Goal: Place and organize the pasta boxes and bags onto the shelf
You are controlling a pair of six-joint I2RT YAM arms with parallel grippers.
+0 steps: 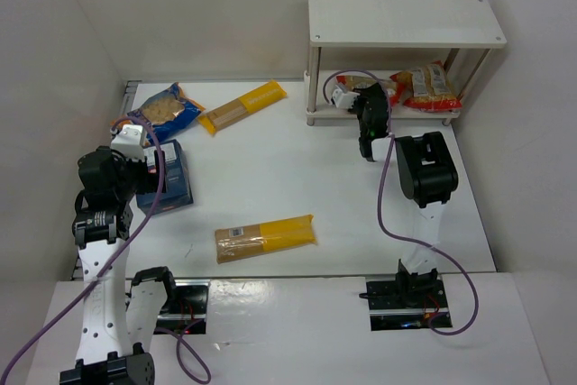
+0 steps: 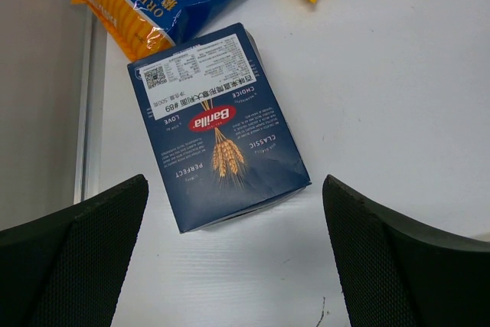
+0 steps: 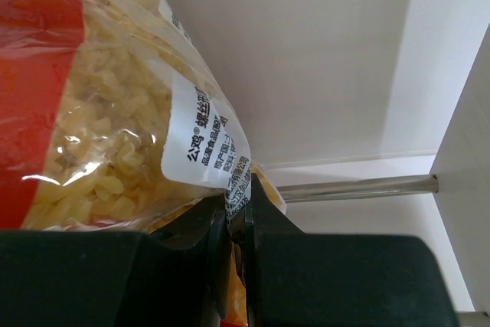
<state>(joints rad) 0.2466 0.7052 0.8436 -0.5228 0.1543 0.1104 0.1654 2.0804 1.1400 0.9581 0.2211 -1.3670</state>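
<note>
The white shelf (image 1: 406, 17) stands at the far right. My right gripper (image 3: 239, 212) is shut on the edge of a red-and-yellow bag (image 3: 99, 112) and holds it at the shelf's lower tier (image 1: 394, 89). A second red-and-yellow bag (image 1: 435, 86) lies on that tier. My left gripper (image 2: 235, 189) is open above the near end of the dark blue box (image 2: 218, 128), which lies flat at the left. The blue-and-orange bag (image 1: 167, 107) lies beyond it. One yellow spaghetti pack (image 1: 243, 105) lies at the back, another (image 1: 264, 238) near the front.
White walls close in the table on the left, back and right. The shelf's thin leg (image 3: 360, 187) passes just beyond the held bag. The right arm's purple cable (image 1: 388, 196) loops over the table near the shelf.
</note>
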